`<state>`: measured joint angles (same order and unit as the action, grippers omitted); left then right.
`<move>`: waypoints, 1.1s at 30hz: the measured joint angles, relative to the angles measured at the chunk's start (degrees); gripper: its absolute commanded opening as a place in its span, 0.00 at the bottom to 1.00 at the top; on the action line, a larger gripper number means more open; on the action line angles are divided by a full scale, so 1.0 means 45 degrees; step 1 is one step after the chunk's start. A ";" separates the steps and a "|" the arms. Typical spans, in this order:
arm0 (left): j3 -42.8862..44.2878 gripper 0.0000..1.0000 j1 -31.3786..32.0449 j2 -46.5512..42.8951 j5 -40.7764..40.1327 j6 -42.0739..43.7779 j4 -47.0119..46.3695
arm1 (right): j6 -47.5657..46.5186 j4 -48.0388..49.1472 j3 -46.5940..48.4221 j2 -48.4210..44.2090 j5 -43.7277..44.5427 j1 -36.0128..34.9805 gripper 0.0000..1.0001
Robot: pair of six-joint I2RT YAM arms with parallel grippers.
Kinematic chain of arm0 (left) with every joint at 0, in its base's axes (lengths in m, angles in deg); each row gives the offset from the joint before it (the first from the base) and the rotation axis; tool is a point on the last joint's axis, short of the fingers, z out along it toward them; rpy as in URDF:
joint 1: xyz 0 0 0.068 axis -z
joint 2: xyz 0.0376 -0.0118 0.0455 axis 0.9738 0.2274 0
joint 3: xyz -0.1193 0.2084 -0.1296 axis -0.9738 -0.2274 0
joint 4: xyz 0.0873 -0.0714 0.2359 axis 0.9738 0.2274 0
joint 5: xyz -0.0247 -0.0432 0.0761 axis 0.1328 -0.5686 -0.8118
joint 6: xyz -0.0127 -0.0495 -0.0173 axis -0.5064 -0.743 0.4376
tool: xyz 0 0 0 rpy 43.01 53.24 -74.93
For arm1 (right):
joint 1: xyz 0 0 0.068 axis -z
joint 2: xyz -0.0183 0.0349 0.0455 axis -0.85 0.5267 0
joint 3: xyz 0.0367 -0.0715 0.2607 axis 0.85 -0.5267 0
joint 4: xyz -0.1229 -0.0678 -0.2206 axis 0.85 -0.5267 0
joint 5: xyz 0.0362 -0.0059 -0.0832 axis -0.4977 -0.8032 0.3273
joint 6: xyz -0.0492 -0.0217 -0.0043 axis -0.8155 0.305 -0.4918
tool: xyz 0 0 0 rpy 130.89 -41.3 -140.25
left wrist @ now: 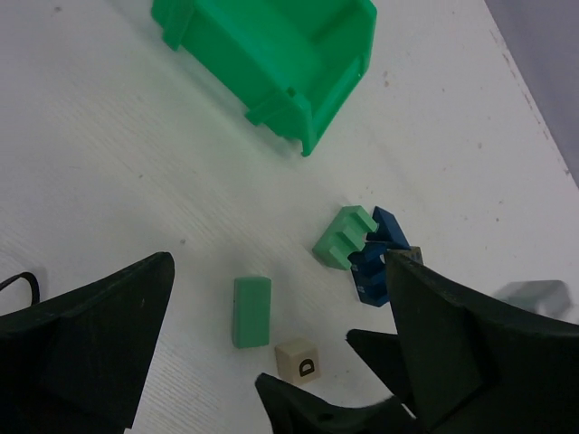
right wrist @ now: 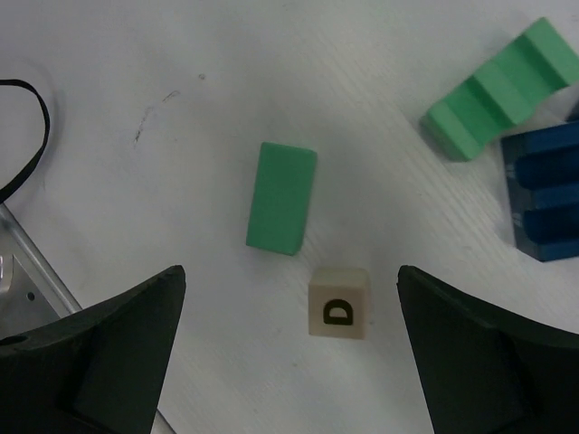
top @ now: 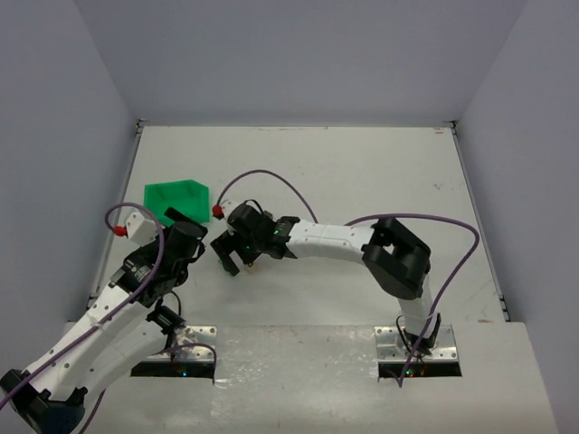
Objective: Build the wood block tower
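No stacked tower shows; the wood blocks lie loose on the white table. A tan cube marked D (right wrist: 338,303) lies below and between the fingers of my right gripper (right wrist: 291,271), which is open and empty above it. A flat green block (right wrist: 281,197) lies just beyond the cube. A notched green block (right wrist: 502,90) and blue blocks (right wrist: 547,190) lie together to the right. My left gripper (left wrist: 279,258) is open and empty, looking over the same blocks: the cube (left wrist: 298,360), flat green block (left wrist: 251,311), notched green block (left wrist: 344,237) and blue blocks (left wrist: 375,258). The right gripper's black fingers (left wrist: 317,407) show below the cube.
A green plastic bin (top: 176,197) stands on the table behind the blocks, also in the left wrist view (left wrist: 298,54). Both arms crowd together left of centre in the top view (top: 231,253). A black cable (right wrist: 27,136) and a metal plate (right wrist: 18,271) lie at the left.
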<state>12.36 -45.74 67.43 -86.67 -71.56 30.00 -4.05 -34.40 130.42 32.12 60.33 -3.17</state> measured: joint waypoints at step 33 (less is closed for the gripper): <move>-0.0160 1.00 0.0000 -0.0800 -0.0391 -0.0454 0.0615 | -0.1503 0.0071 0.1896 0.2624 0.0198 -0.0536 0.10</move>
<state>11.64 -45.74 63.83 -88.43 -73.60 32.77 -10.81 -34.08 138.95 43.93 61.22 -5.58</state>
